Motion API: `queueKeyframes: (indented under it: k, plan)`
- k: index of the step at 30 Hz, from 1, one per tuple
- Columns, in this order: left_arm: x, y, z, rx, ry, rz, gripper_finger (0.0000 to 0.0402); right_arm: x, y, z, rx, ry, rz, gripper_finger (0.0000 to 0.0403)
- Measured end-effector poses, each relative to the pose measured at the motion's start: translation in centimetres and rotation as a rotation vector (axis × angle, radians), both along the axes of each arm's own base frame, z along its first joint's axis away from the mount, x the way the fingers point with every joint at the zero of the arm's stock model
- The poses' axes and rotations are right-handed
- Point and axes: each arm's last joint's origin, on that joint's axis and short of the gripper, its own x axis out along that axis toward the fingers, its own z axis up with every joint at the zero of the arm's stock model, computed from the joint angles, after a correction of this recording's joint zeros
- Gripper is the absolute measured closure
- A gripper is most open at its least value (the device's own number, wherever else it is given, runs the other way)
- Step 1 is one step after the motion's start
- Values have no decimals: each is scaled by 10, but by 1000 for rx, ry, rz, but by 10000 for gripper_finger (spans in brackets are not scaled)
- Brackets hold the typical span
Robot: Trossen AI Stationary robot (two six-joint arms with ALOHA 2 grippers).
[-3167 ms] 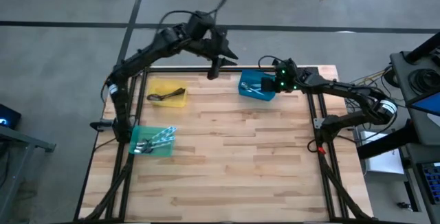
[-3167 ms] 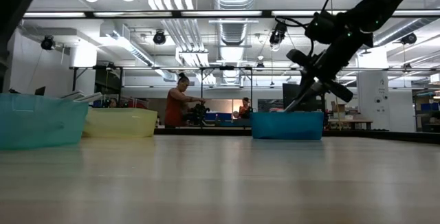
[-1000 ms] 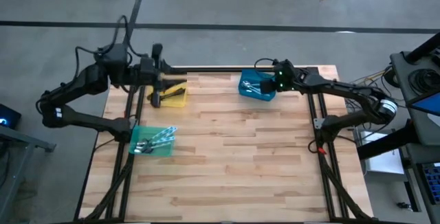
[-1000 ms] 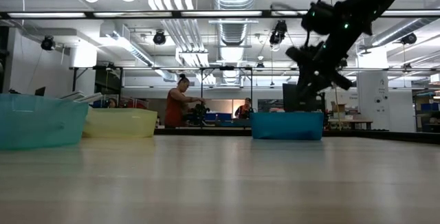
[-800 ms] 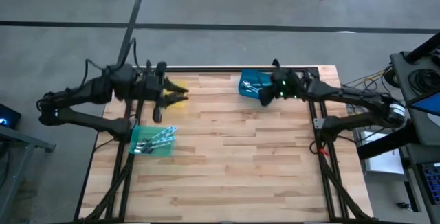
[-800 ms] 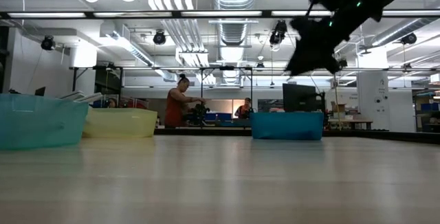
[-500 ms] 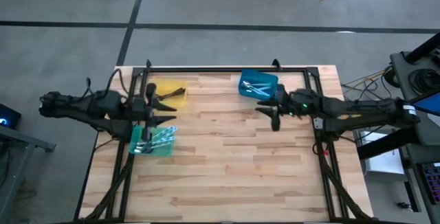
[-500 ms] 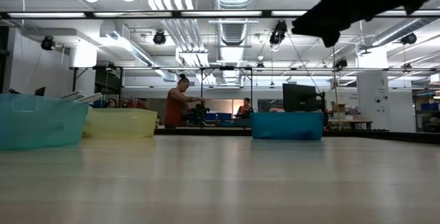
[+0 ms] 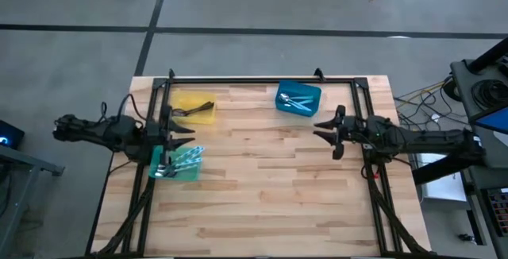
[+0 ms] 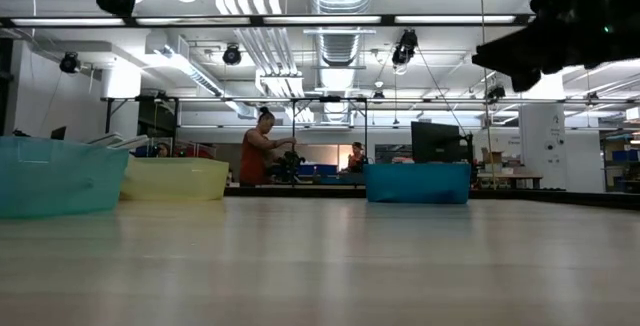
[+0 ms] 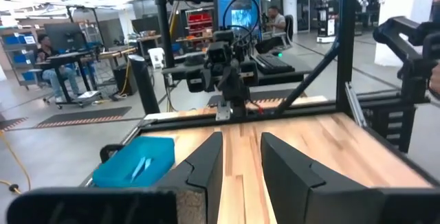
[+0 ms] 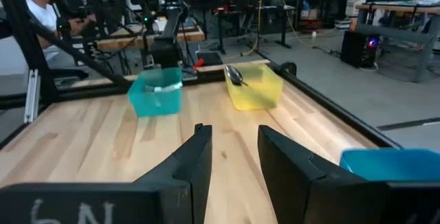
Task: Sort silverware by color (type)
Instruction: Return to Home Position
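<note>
Even overhead light covers the table (image 9: 270, 187), shadows faint; ceiling strip lights (image 10: 450, 19) glare in the low view, silhouetting the right arm (image 10: 560, 21).

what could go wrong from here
The dark spoon leans over the yellow plastic bin's rim; a bump might tip it out. The open left gripper hangs by the green plastic bin, whose light-blue-handled spoons poke above its edge; a low sweep could snag them. The right gripper waits mid-right.

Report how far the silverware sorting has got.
Done: a dark spoon lies in the yellow bin, and utensils lie in the blue bin and the green bin. In hand: nothing; the left end effector and right end effector are open and empty. Left: nothing loose shows on the table.
</note>
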Motion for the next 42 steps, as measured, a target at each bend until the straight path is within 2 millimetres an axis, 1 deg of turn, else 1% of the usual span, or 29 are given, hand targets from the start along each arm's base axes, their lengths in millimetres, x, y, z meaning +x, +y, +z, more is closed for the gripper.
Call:
queueKeyframes:
  k: [4, 8, 12, 14, 16, 19, 21, 24, 28, 32, 34, 38, 42]
  plan:
    - [-6, 1, -25, 6, -2, 0, 321, -15, 2, -16, -16, -68, 0, 294]
    - [-14, 3, -40, -19, -89, -1, 321, -23, 3, -33, -24, -101, 1, 296]
    - [-22, 5, -52, -36, -153, -1, 321, -31, 4, -32, -32, -123, 0, 308]
    - [-20, 5, -55, -36, -172, 9, 321, -31, 4, -32, -49, -123, 0, 316]
    - [-17, 4, -59, -38, -149, 9, 321, -30, 4, -36, -60, -80, -9, 324]
    - [-15, 4, -65, -44, -126, 11, 321, -30, 2, -37, -81, -59, -71, 335]
    - [-14, 4, -69, -45, -123, 19, 321, -30, 0, -38, -121, -35, -126, 340]
    - [-11, 4, -82, -41, -96, 26, 321, -30, 0, -39, -202, -10, -136, 345]
    - [-8, 3, -90, -59, -118, 29, 320, -29, -1, -41, -257, 25, -158, 346]
    - [-6, 3, -97, -76, -119, 33, 320, -28, -1, -43, -224, 45, -161, 346]
    - [-6, 4, -100, -85, -97, 69, 320, -27, -1, -44, -201, 52, -160, 346]
    - [-5, 4, -106, -124, -30, 102, 320, -26, -1, -46, 10, 21, -163, 346]
    - [-3, 4, -107, -273, -35, 98, 320, -26, -2, -46, 175, -12, -167, 346]
